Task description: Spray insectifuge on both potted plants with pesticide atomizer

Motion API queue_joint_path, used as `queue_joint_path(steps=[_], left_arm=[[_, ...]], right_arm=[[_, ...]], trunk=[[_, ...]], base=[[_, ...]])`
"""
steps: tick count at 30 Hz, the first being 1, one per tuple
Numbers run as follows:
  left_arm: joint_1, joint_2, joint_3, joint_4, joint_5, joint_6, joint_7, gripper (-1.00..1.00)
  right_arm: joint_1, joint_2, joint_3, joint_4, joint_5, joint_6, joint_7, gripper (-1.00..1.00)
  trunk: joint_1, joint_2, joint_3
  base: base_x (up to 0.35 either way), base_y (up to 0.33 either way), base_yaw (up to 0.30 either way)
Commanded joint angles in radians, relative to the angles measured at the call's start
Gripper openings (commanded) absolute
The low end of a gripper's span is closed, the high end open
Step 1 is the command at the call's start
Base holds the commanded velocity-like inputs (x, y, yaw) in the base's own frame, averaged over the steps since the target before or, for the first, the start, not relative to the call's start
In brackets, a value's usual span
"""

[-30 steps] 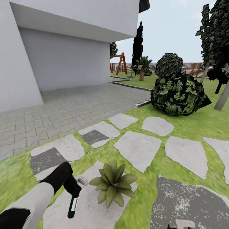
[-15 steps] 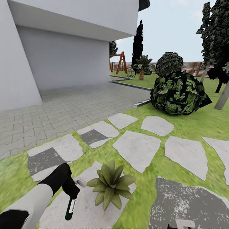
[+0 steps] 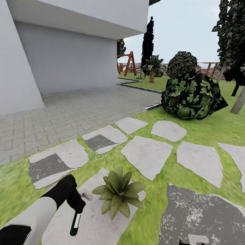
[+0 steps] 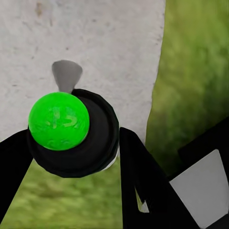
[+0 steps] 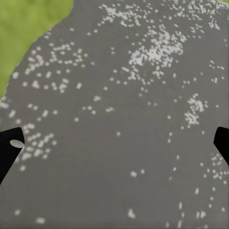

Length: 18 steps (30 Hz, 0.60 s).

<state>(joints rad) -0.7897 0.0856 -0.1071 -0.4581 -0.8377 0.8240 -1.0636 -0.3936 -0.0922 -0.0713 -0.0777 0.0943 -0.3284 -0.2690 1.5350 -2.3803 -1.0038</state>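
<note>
Left tool grips the pesticide atomizer bottom-down beside a potted plant; nozzle aimed wrong, spray could miss. Right tool looks open, empty.

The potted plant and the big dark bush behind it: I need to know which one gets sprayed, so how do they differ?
The potted plant is a small, low rosette of plain pointed green leaves; the bush is a large, tall dark mound mottled with pale patches. The potted plant sits on a stepping stone close to the left gripper holding the atomizer; the bush stands far off on the lawn. Both are leafy and upright.
</note>
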Motion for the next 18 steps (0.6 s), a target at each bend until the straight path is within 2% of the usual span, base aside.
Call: queue_joint_path(steps=[1,8,18], left_arm=[[0.000,0.000,-0.003,-0.002,-0.006,0.006,-0.009,-1.00],[0.000,-0.001,-0.004,-0.002,-0.007,0.005,-0.009,-1.00],[0.001,0.008,-0.001,-0.002,-0.006,0.005,-0.004,-1.00]], right_arm=[[-0.001,0.000,-0.007,0.001,0.010,-0.003,-0.003,1.00],[-0.001,0.000,-0.007,0.001,0.010,-0.003,-0.003,1.00],[-0.001,0.000,-0.007,0.001,0.010,-0.004,-0.003,1.00]], trunk=[[0.004,-0.008,-0.006],[0.031,-0.057,-0.039],[0.031,-0.057,-0.055]], base=[[0.000,0.000,0.000],[0.000,0.000,0.000],[0.000,0.000,0.000]])
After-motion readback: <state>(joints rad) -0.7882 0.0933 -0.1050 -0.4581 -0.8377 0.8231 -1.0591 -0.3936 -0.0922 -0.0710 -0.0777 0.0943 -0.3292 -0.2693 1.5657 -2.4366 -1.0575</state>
